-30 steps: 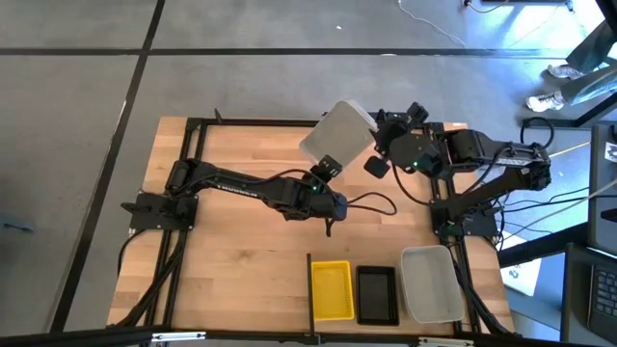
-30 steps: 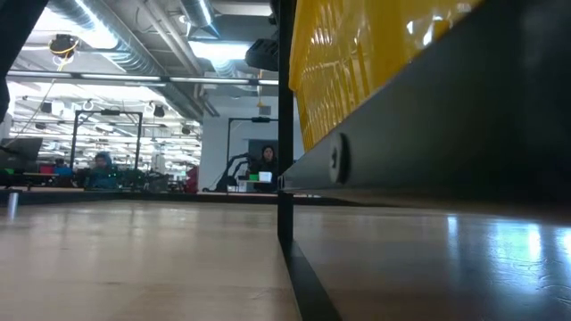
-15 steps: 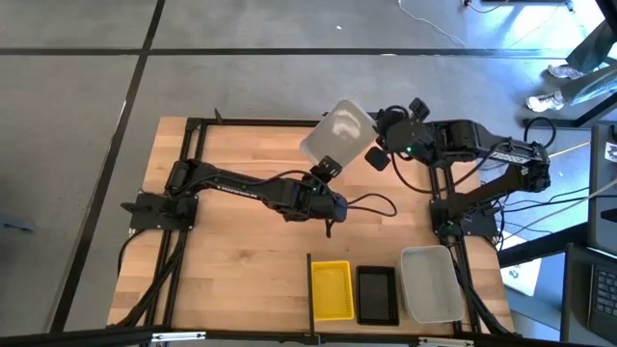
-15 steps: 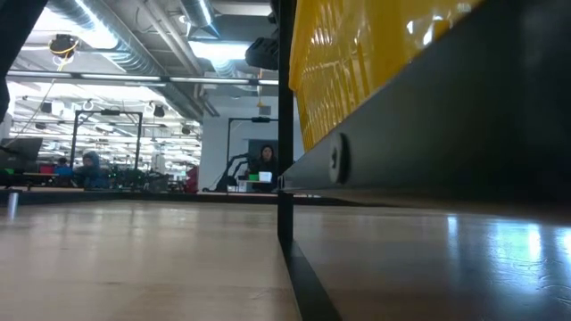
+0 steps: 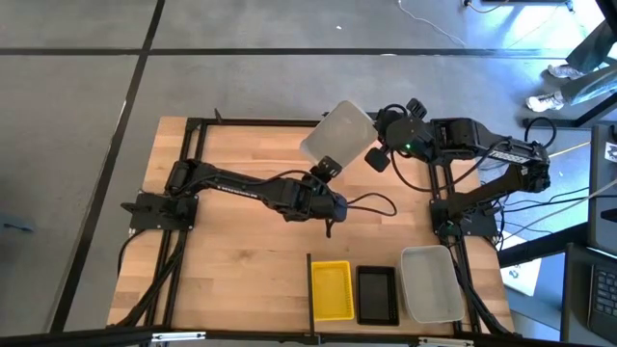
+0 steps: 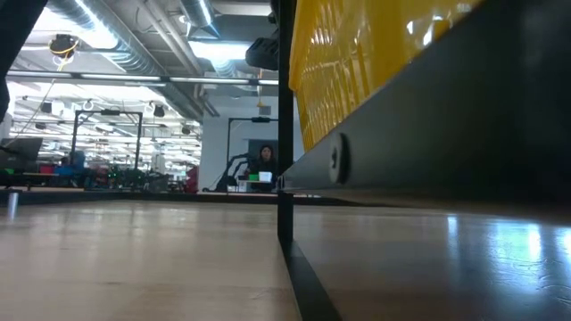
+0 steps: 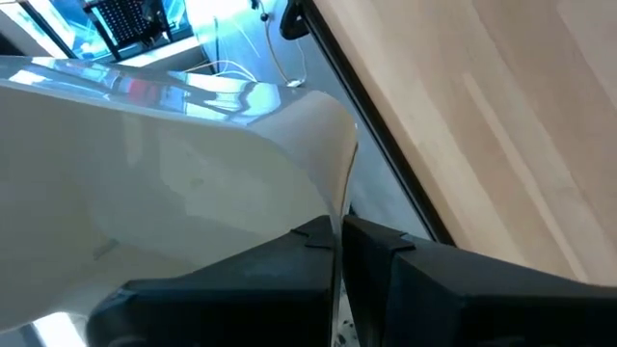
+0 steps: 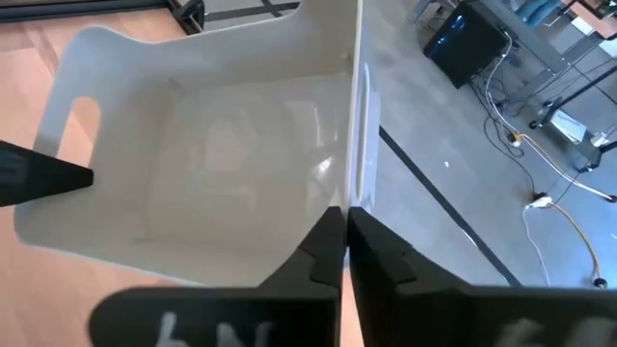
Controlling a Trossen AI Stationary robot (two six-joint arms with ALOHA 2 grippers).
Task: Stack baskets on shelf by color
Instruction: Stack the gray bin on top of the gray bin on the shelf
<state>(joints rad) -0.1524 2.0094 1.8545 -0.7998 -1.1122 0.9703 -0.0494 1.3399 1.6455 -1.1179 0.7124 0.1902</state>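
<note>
At the near edge of the table point(image 5: 231, 280), three baskets sit side by side on the shelf point(image 5: 386, 323): a yellow basket point(image 5: 332, 289) just beside the thin dark divider point(image 5: 309, 289), then a black basket point(image 5: 376, 295), then a grey-white basket point(image 5: 431, 282) at the right end. In the low view the yellow basket point(image 6: 357, 62) and a dark shelf bar fill the right part of the picture from very close.

Farther in, the left arm point(image 5: 231, 183) reaches from its base at the left edge across the middle of the table, stretched low and almost straight. The left gripper point(image 5: 331, 164) points to the far side and its fingers point(image 7: 289, 260) are clenched on the wall of a second grey-white basket point(image 5: 338, 133).

This basket is held in the air over the far edge of the table, tilted. The right arm point(image 5: 492, 159) bends from its base at the right side toward the far edge and turns left. The right gripper point(image 5: 374, 146) meets the basket from the opposite side, and its fingers point(image 8: 323, 255) are closed on the thin rim of the basket point(image 8: 212, 145). So both grippers grasp the same basket, one on each side.
</note>
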